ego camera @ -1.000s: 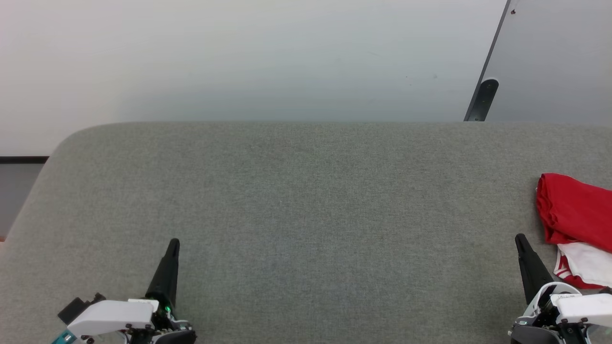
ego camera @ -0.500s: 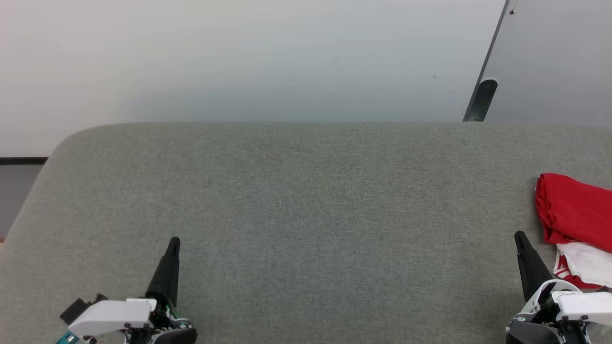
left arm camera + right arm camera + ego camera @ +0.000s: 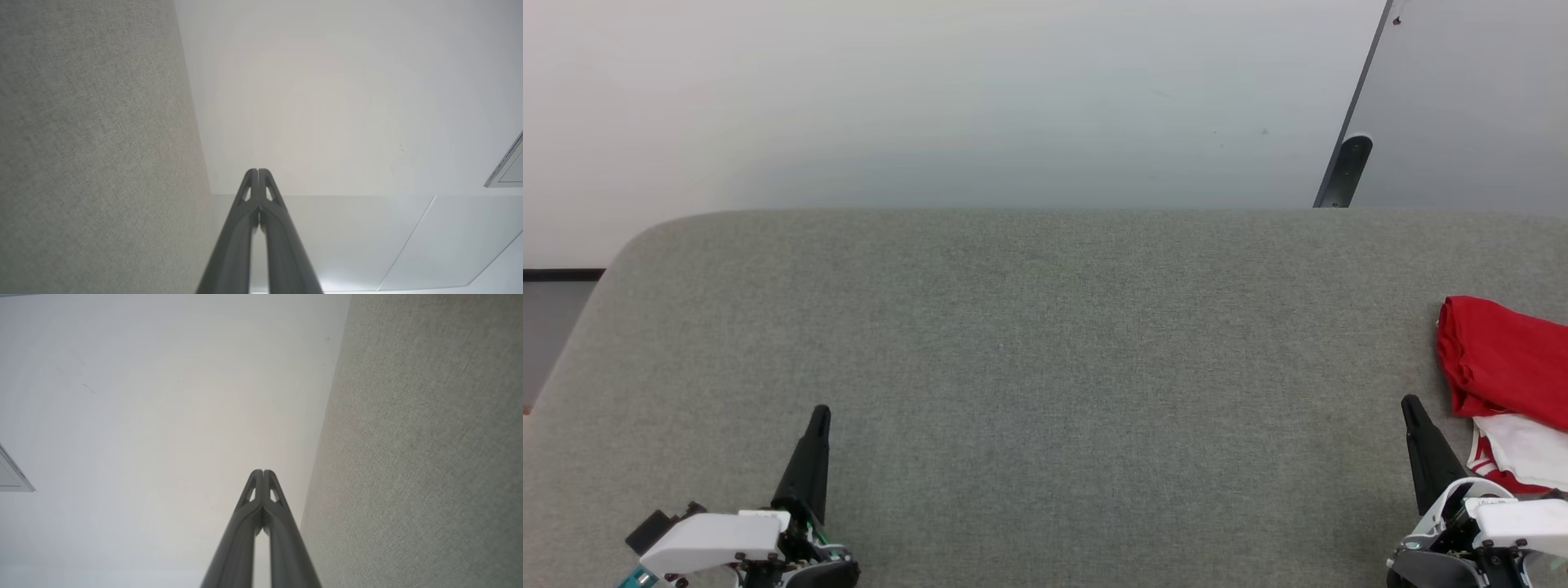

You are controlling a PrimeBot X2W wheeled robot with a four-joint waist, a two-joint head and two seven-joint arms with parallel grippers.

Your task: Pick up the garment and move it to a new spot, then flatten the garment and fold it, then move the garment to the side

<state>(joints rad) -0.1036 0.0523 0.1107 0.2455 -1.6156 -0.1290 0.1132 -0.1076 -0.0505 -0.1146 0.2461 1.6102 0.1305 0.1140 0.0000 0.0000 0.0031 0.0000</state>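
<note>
Jaws closed; garment (image 3: pixel 1503 363) far rt.

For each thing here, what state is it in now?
Garment: folded, lying on the table, not held.
Left gripper: shut, empty.
Right gripper: shut, empty, beside the garment.

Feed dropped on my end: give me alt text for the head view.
The garment, folded, red with a white part, lies at the right edge of the grey fabric surface, cut off by the frame. The right gripper, shut and empty, points up just left of it without touching; the left gripper, also shut, sits at lower left.
</note>
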